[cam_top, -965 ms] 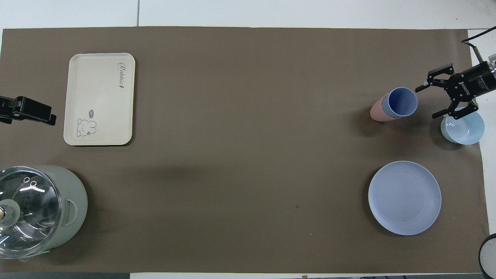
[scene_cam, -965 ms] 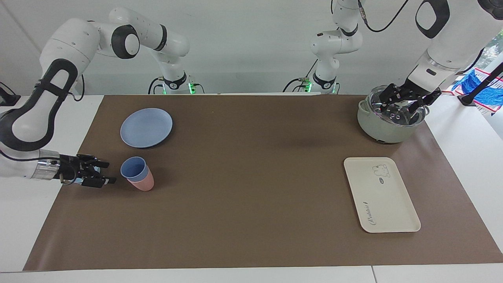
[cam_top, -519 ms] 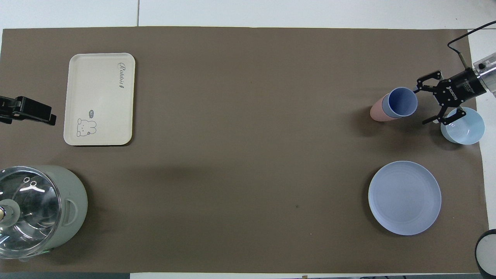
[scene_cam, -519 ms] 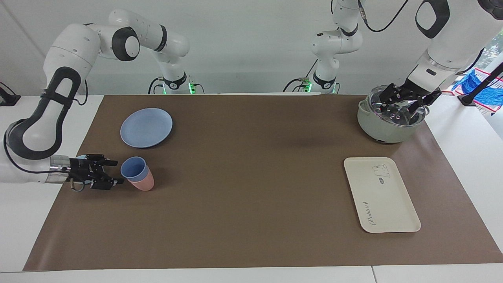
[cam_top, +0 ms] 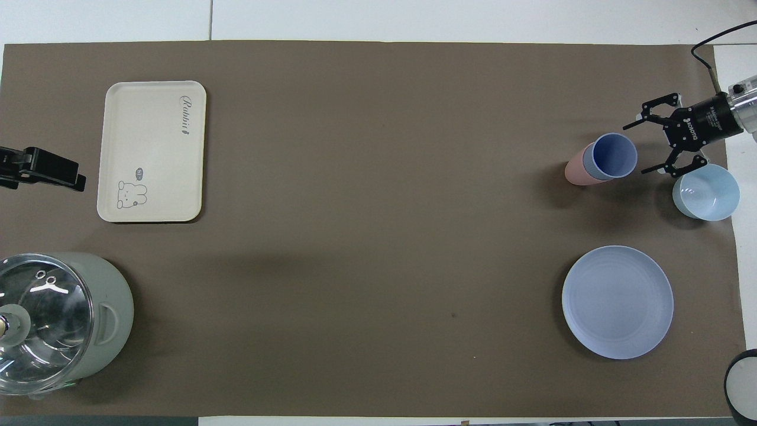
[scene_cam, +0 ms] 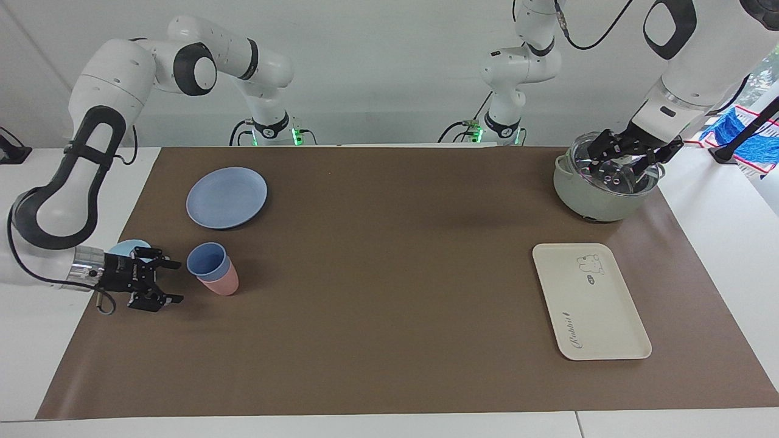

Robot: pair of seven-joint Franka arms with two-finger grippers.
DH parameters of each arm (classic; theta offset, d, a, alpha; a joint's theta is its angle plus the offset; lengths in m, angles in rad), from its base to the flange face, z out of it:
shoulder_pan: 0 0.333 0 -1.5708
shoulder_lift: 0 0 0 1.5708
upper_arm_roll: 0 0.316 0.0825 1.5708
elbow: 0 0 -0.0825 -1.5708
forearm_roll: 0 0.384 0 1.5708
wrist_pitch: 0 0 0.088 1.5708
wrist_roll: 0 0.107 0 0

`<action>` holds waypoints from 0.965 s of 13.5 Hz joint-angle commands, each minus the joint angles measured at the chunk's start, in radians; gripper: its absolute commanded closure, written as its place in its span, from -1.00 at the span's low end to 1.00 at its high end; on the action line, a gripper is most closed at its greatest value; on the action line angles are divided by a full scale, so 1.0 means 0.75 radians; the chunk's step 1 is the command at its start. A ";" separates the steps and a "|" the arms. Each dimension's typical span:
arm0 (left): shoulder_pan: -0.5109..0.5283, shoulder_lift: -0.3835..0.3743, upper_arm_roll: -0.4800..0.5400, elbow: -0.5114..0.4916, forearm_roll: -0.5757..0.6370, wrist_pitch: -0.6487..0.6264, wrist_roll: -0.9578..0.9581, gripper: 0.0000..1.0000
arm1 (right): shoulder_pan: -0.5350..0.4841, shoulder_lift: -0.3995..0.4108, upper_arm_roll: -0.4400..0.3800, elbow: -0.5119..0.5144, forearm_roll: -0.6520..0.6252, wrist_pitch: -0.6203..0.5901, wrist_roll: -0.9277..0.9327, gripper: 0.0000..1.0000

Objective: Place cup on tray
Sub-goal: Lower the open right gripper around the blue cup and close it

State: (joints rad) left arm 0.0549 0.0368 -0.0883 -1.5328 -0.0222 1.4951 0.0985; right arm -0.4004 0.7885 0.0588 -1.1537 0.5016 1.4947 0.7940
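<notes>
The periwinkle-blue cup [scene_cam: 207,261] stands nested inside a pink cup [scene_cam: 224,282] near the right arm's end of the table; it also shows in the overhead view [cam_top: 615,155]. My right gripper [scene_cam: 176,281] is open and empty, low beside the cups on the side of the right arm's end of the table, a small gap from the rim; the overhead view [cam_top: 636,149] shows its fingers spread. The cream-white tray [scene_cam: 608,316] lies empty near the left arm's end [cam_top: 151,118]. My left gripper [scene_cam: 633,159] waits open high above the table.
A light-blue bowl [cam_top: 707,192] sits close to the right gripper, nearer to the robots. A round blue plate [scene_cam: 226,198] lies nearer to the robots than the cups. A grey-green pot with a glass lid [scene_cam: 599,194] stands at the left arm's end.
My right gripper closed in on the cups from the table's end, then shifted a little farther from the robots, uncovering the bowl. The cups, the tray and the left arm have not moved.
</notes>
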 commanded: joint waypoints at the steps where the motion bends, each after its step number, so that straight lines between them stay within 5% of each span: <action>1: -0.010 -0.006 0.017 0.011 -0.009 -0.028 0.018 -1.00 | -0.018 0.008 0.050 -0.026 0.031 -0.005 -0.054 -1.00; 13: -0.012 -0.006 0.017 0.011 -0.009 -0.028 0.018 -1.00 | -0.020 0.004 0.102 -0.139 0.067 -0.025 -0.222 -1.00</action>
State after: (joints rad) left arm 0.0549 0.0368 -0.0883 -1.5327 -0.0222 1.4951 0.0985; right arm -0.3992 0.7966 0.1202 -1.2366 0.5304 1.4862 0.6537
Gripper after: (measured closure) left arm 0.000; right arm 0.000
